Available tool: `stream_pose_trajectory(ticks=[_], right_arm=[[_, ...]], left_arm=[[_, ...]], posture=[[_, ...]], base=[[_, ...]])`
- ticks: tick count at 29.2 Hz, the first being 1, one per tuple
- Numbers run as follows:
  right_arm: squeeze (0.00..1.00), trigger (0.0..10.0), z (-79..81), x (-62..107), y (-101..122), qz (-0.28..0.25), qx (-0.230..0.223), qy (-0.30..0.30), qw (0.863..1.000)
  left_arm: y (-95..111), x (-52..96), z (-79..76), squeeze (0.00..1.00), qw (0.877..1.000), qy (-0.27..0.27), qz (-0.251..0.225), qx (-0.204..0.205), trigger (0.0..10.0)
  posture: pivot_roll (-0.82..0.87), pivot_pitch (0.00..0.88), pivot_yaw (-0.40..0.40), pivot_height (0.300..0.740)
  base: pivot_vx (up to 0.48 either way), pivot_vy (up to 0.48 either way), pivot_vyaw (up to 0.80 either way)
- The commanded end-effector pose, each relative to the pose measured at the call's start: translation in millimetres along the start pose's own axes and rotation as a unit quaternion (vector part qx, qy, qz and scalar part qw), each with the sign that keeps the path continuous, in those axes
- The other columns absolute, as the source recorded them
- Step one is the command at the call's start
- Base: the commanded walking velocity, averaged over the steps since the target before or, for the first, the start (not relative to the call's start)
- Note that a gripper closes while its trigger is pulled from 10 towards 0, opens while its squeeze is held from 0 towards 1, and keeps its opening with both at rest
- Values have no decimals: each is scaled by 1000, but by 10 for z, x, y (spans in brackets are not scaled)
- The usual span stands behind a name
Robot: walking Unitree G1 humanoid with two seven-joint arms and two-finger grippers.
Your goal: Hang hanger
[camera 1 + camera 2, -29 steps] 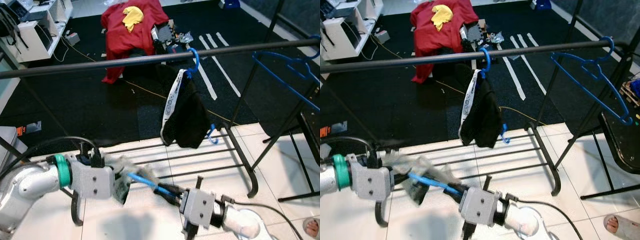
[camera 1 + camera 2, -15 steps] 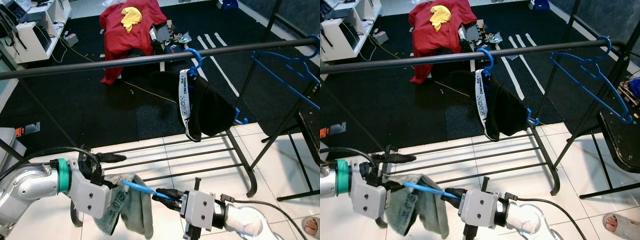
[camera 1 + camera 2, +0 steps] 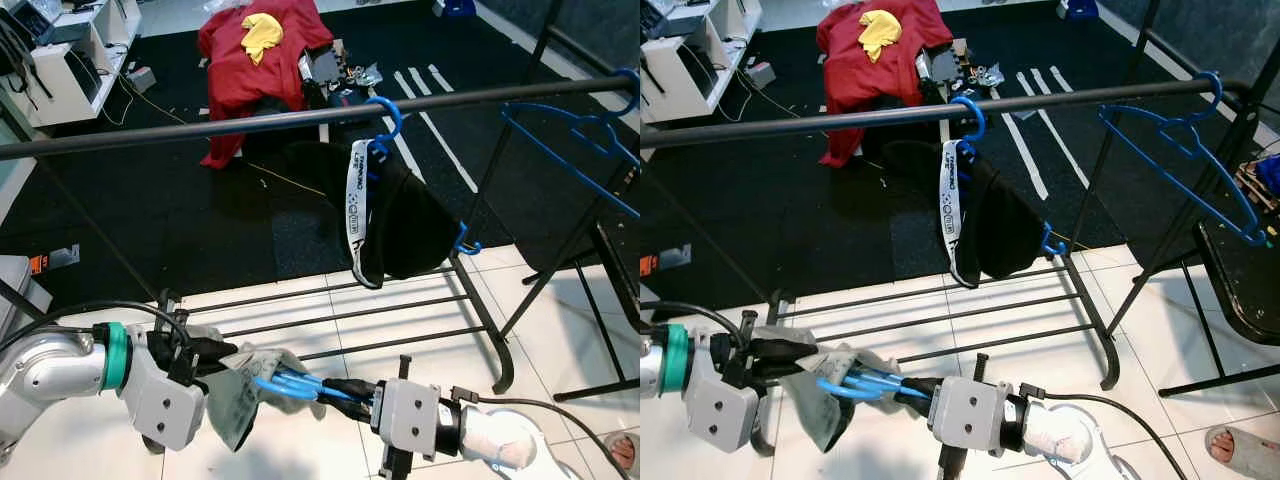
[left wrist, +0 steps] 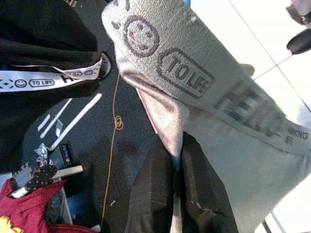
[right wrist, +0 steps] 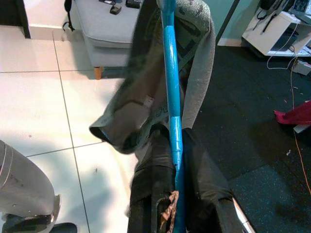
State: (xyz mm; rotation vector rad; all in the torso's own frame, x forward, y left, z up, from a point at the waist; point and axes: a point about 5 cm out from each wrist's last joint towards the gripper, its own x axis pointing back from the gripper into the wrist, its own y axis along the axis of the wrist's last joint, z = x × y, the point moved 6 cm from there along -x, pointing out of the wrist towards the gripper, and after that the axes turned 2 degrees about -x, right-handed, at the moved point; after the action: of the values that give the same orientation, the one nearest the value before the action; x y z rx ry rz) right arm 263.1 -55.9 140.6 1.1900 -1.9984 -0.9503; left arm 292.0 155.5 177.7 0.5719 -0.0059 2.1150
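**Hanger held low, below the rail**

Hanger [image 3: 290, 385], blue, is seen at the lower centre of the left eye view, clamped by the right tool [image 3: 345, 390] and draped with a grey garment [image 3: 235, 395]. That cloth is pinched by the left tool [image 3: 215, 352] at the lower left. In the right wrist view the blue bar [image 5: 172, 121] is shown running between the clenched black fingers [image 5: 150, 194]; in the left wrist view printed lettering on the grey fabric [image 4: 204, 92] is made out, gripped between that tool's fingers [image 4: 155, 194]. Higher in the eye views, a black rail [image 3: 250, 122] crosses the frame, carrying a black garment [image 3: 400, 220] on a blue hook [image 3: 388, 115] and an empty blue hanger [image 3: 1185, 150] at the upper right. A red cloth [image 3: 250, 60] is seen at the upper centre.
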Motion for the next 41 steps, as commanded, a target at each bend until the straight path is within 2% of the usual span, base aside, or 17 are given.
stream_pose_trajectory(ticks=[1, 6, 7, 8, 9, 12, 13, 14, 16, 17, 20, 22, 27, 29, 36, 38, 41], right_arm=[[0, 10000, -48, 34, -42, 8, -4, -17, 1000], [0, 10000, -193, 14, 8, 1, 15, -59, 998], [1000, 10000, -208, 16, 31, -5, 13, -64, 998], [1000, 10000, -208, 16, 31, -5, 13, -64, 998], [1000, 10000, -207, 23, 53, -9, 10, -65, 998], [1000, 10000, -204, 29, 68, -13, 9, -65, 998], [1000, 10000, -215, 49, 77, -8, 11, -74, 997], [863, 10000, -176, 78, 82, -1, 1, -67, 998], [863, 10000, -176, 78, 82, -1, 1, -67, 998], [0, 10000, -97, 129, 112, 0, -40, -58, 997], [0, 10000, 96, 207, 159, -1, -101, -28, 994], [0, 10000, 537, 370, 196, 6, -200, 25, 979], [0, 10000, 751, 526, 53, 49, -228, 13, 972], [0, 10000, 644, 646, -89, 81, -216, -49, 972], [0, 10000, 492, 686, -260, 104, -205, -117, 966], [0, 10000, 180, 611, -422, 96, -199, -239, 945], [0, 10000, 180, 611, -422, 96, -199, -239, 945]], left_arm=[[12, -22, -194, 0, 999, -40, -4, 13, 0], [-3, -71, -250, 0, 997, -32, 5, 65, 0], [-15, -83, -253, 0, 996, -28, 10, 84, 0], [-15, -83, -253, 0, 996, -28, 10, 84, 0], [-9, -93, -260, 0, 995, -29, 11, 96, 9020], [-2, -99, -264, 0, 994, -29, 10, 102, 9020], [-10, -110, -276, 0, 993, -28, 12, 114, 10000], [-21, -117, -277, 0, 992, -24, 15, 123, 10000], [-21, -117, -277, 0, 992, -24, 15, 123, 10000], [-38, -124, -252, 0, 991, -15, 18, 129, 10000], [-62, -133, -190, 0, 990, 2, 22, 136, 10000], [-78, -166, 38, 0, 985, 54, 21, 164, 10000], [-96, -209, 229, 0, 975, 95, 21, 197, 10000], [-125, -244, 301, 0, 971, 110, 28, 212, 10000], [-150, -270, 384, 0, 962, 119, 31, 242, 10000], [-126, -277, 515, 0, 950, 136, 18, 281, 10000], [-126, -277, 515, 0, 950, 136, 18, 281, 10000]], posture=[[-199, 192, 163, 740], [-206, 196, 165, 740], [-207, 199, 165, 740], [-207, 199, 165, 740], [-207, 199, 166, 740], [-207, 199, 166, 740], [-207, 202, 158, 740], [-204, 205, 156, 740], [-204, 205, 156, 740], [-205, 208, 156, 740], [-205, 210, 157, 740], [-215, 214, 166, 740], [-231, 218, 179, 740], [-245, 218, 190, 740], [-252, 218, 195, 740], [-252, 221, 203, 740], [-252, 221, 203, 740]], base=[[0, 0, 0], [0, 0, 0], [0, 0, 0], [0, 0, 0], [0, 0, 0], [0, 0, 0], [0, 0, 0], [0, 0, 0], [0, 0, 0], [0, 0, 0], [0, 0, 0], [0, 0, 0], [0, 0, 0], [0, 0, 0], [0, 0, 0], [0, 0, 0], [0, 0, 0]])
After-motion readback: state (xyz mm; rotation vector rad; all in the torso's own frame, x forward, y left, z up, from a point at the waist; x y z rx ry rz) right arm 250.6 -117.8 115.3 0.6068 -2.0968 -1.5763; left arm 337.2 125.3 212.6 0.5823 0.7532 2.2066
